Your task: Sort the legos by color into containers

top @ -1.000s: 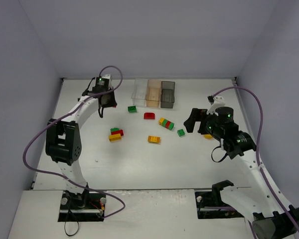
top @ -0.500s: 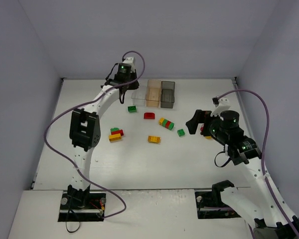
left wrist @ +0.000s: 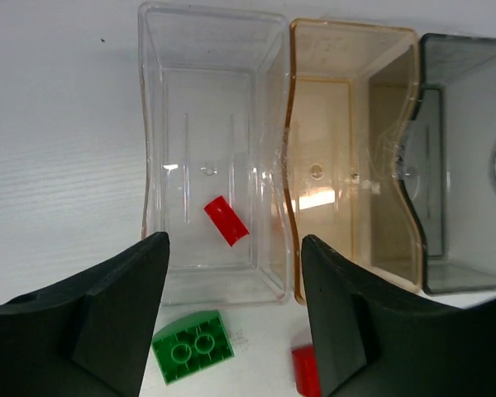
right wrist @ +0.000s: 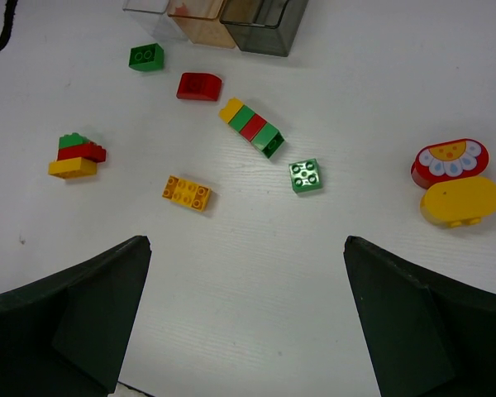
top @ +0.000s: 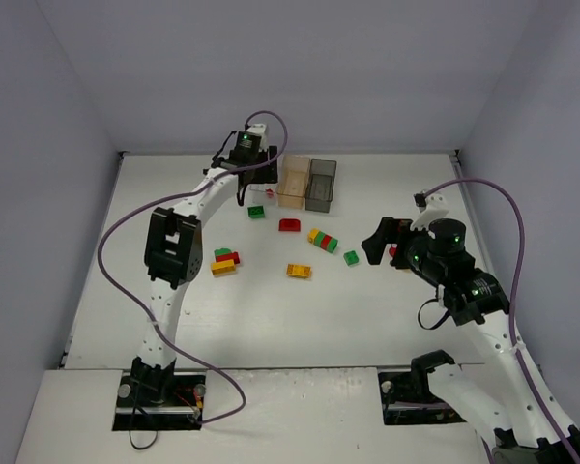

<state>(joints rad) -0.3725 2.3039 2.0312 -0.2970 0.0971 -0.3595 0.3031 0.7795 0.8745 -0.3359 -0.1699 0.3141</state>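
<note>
My left gripper [top: 254, 180] hangs open over the near end of the clear container [left wrist: 211, 12], with nothing between its fingers [left wrist: 120, 314]. One small red lego [left wrist: 226, 220] lies tilted inside that container. The orange-tinted container [left wrist: 351, 29] and the dark grey container [left wrist: 471, 50] beside it look empty. A green lego [left wrist: 193, 346] and a red curved lego [left wrist: 304, 370] lie on the table just in front of the boxes. My right gripper [right wrist: 246, 331] is wide open above bare table, near an orange lego [right wrist: 186, 193] and a single green lego [right wrist: 305, 176].
A yellow-green-red-green row of legos [right wrist: 250, 127] lies mid-table, and a green-red-yellow stack [right wrist: 76, 155] sits to the left. A red piece with a flower print [right wrist: 449, 161] and a yellow rounded piece [right wrist: 460, 201] rest at the right. Purple-grey walls enclose the table.
The left arm swung right from beside the boxes to above the clear container, and its gripper opened; a red lego now lies in that container. The right arm shifted slightly.
</note>
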